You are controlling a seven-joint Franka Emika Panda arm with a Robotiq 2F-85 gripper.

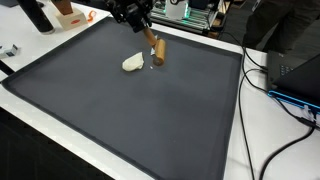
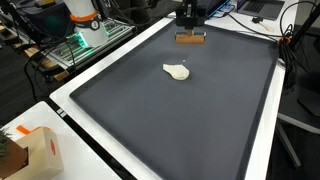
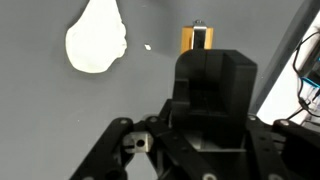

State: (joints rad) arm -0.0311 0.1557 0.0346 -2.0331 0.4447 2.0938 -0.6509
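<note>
My gripper [image 1: 142, 27] [image 2: 187, 27] [image 3: 212, 58] stands at the far side of the dark mat [image 1: 130, 120] [image 2: 180, 130]. Its fingers look drawn together on the handle of a small orange-brown roller [image 1: 155, 48] [image 2: 190, 38] [image 3: 197, 37]. One end of the roller, with a black part in it, pokes out past the fingertips in the wrist view; the rest is hidden behind them. In both exterior views the roller sits low over the mat, right under the gripper. A cream-white lump [image 1: 133, 63] [image 2: 177, 71] [image 3: 96, 38] lies on the mat a little way off, untouched.
A raised dark rim [image 1: 240, 110] [image 2: 75, 110] borders the mat. Cables and dark gear [image 1: 290, 75] lie past one side. An orange and white box [image 2: 35, 150] stands off a corner. Electronics [image 2: 85, 25] crowd the far edge.
</note>
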